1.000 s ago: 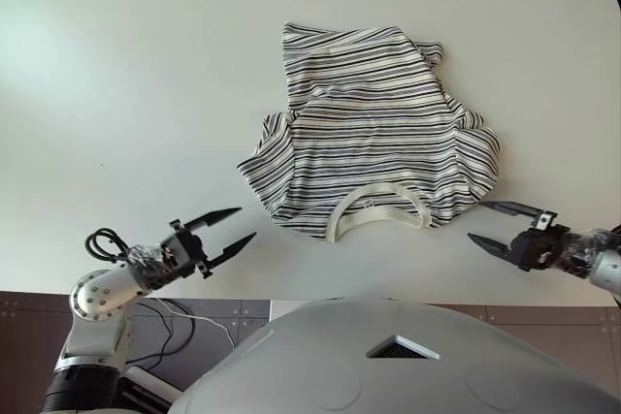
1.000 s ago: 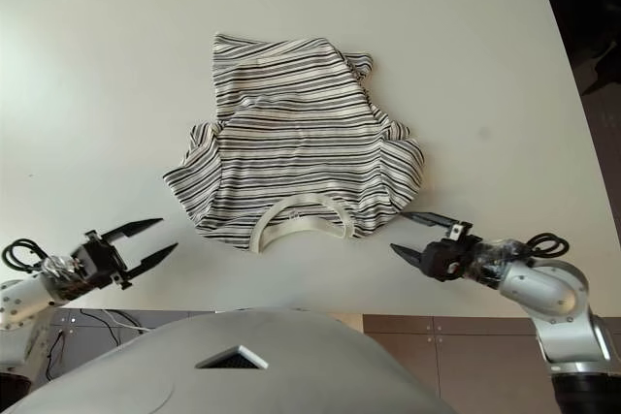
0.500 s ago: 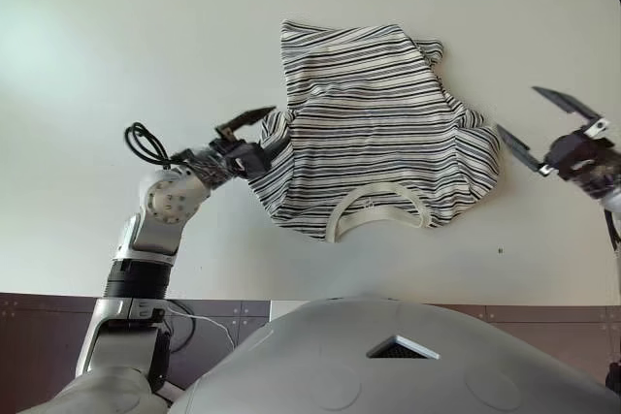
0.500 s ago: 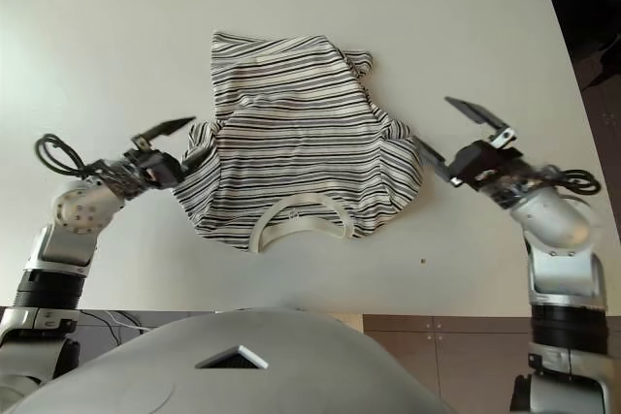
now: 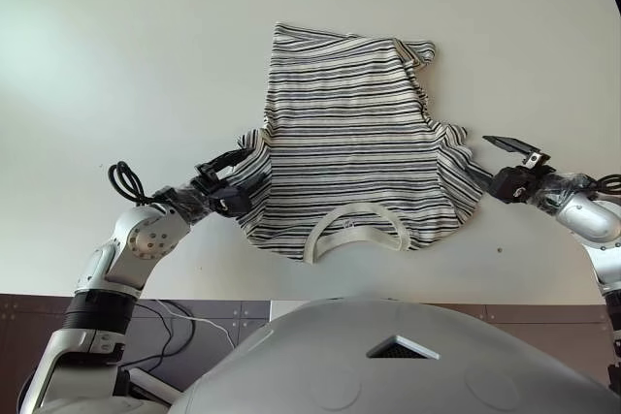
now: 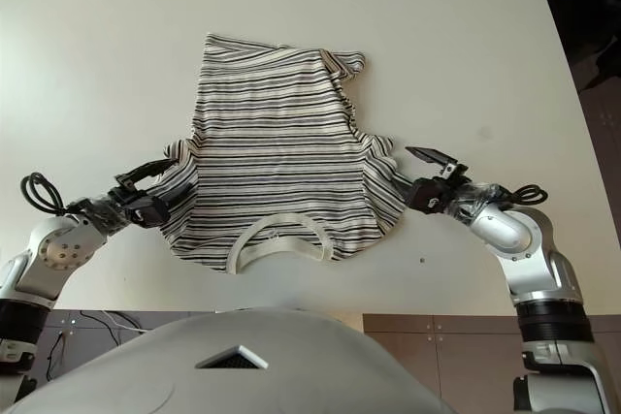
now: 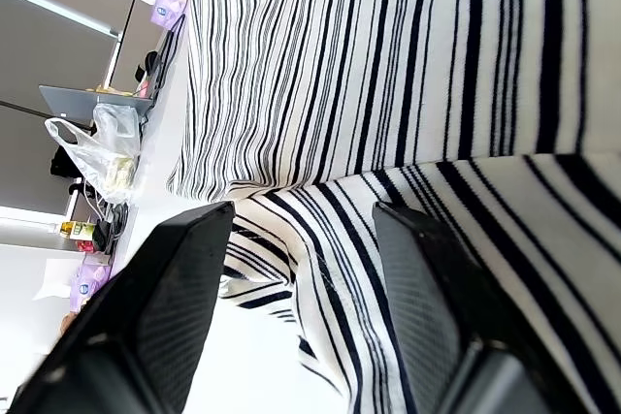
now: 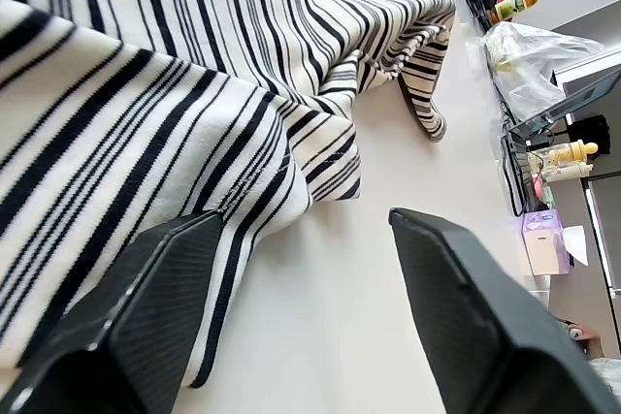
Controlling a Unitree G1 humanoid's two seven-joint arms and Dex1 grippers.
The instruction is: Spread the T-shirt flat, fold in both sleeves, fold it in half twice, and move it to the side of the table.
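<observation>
Left claw (image 5: 238,177) and right claw (image 5: 488,160) gape wide at 9 and 3 o'clock of the T-shirt (image 5: 349,133) (sleeves bunched); I might pinch double layers, dragging it askew.

background surface: clear plastic bag (image 8: 539,60) lies between grouped bottles (image 8: 511,5) and a yellow-capped bottle (image 8: 565,154). purple box (image 8: 543,238) near the latter. open laptop (image 7: 92,102) just beside the bag.
</observation>
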